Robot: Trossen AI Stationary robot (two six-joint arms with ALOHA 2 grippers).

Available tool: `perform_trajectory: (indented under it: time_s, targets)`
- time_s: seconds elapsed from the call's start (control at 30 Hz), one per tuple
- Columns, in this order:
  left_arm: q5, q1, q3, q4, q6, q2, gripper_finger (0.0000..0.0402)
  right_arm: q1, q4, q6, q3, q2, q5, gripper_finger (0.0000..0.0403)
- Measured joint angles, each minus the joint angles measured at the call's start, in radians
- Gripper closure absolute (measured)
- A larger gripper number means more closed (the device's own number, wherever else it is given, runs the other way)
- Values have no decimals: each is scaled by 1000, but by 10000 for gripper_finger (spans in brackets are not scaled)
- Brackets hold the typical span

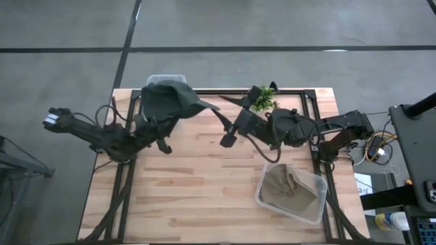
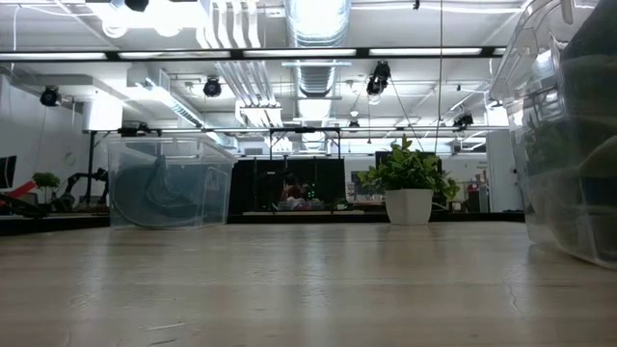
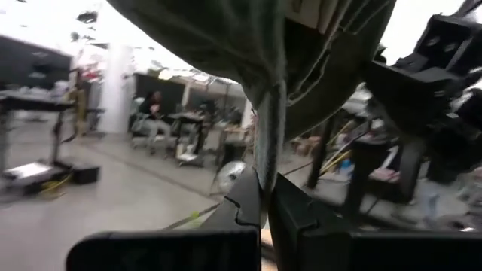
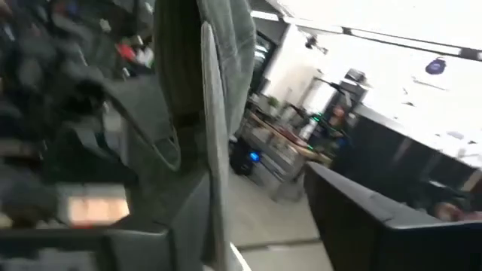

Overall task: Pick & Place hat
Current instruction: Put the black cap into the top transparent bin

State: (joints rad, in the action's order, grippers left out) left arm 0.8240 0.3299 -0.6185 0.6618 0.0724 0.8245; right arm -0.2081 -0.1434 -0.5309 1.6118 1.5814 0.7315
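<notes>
A dark green hat (image 1: 172, 101) hangs in the air over the far left part of the table, partly covering a clear bin (image 1: 165, 79). My left gripper (image 1: 155, 122) is under the hat's near side and shut on its cloth. My right gripper (image 1: 226, 126) is open just right of the hat's pointed brim end (image 1: 215, 107). In the right wrist view the hat (image 4: 215, 113) hangs beside one finger (image 4: 188, 218). Neither gripper shows in the low view. My left gripper pinches a bunched fold of the hat's cloth (image 3: 265, 169) between its two fingers (image 3: 239, 207). The hat is lifted clear of the table and spreads out beyond the fingertips. My right gripper has the hat's edge (image 4: 218, 188) lying along one finger; whether it touches, I cannot tell.
A second clear bin (image 1: 291, 194) with tan cloth in it stands at the table's near right. A small potted plant (image 1: 263, 99) stands at the far edge, also seen as the plant (image 2: 410, 188) in the low view. Bare wood lies in the table's middle and near left.
</notes>
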Motion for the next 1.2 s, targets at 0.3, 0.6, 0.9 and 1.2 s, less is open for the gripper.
perform_trajectory:
  time_s: [0.3, 0.6, 0.9, 1.2]
  targets:
    - [243, -2, -77, -555, -144, -173, 397, -3, 189, 11, 1, -2, 219, 124]
    - [336, -8, -239, -1054, -378, -245, 397, -3, 442, 267, 0, 3, 208, 109]
    - [247, -48, -438, -1566, -803, -241, 397, -3, 598, 404, -18, 6, 161, 108]
    - [23, -111, -506, -2022, -1235, -187, 397, -3, 601, 454, -49, 6, 48, 108]
